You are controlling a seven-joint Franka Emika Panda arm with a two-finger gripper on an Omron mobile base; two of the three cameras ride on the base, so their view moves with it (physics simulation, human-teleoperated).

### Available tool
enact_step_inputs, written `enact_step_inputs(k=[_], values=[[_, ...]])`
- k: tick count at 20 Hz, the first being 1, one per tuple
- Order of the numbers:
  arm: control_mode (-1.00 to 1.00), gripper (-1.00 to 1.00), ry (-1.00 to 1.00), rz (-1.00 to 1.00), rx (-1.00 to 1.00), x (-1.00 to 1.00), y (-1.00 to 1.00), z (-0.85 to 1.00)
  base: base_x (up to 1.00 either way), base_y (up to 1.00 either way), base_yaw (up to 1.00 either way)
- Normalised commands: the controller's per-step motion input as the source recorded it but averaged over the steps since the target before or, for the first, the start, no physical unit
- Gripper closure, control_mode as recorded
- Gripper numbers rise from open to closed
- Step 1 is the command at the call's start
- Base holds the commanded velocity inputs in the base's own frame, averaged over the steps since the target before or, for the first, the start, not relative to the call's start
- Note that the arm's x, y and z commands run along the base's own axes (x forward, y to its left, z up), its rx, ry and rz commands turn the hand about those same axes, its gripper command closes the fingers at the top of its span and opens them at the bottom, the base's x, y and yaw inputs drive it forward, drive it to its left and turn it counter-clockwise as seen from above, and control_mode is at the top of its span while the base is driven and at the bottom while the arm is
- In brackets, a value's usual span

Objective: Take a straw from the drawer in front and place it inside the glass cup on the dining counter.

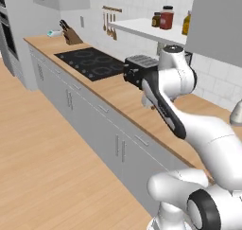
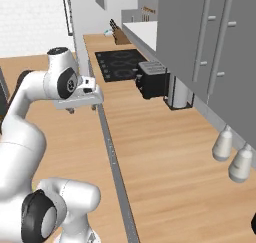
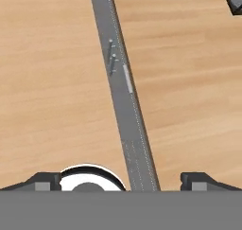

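Pale-grey drawer [image 3: 126, 77] shut, directly below the open, empty claw [image 3: 121, 181].

Gripper [image 2: 82, 107] hanging over counter front edge, open floor [image 1: 42, 148] lying free on its left. Toaster [image 2: 152, 79] and cooktop [image 2: 120, 64] occupying far counter stretch. Wide bare wood [image 2: 165, 152] lying near right; two hanging lamps [image 2: 232, 154] intruding overhead there.

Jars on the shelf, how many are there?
3: a small dark jar on the left, a big red jar beside it, and a yellow jar half hidden by the cabinet. More may be hidden.
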Motion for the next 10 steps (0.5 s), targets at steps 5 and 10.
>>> enact_step_inputs(k=[5,10], values=[[-1.0,-1.0,-0.06,-0.01,-0.43,0.15,0.87,-0.63,0.0,0.0,0.0],[-1.0,-1.0,-0.04,-0.03,-0.42,0.24,0.44,-0.64,0.0,0.0,0.0]])
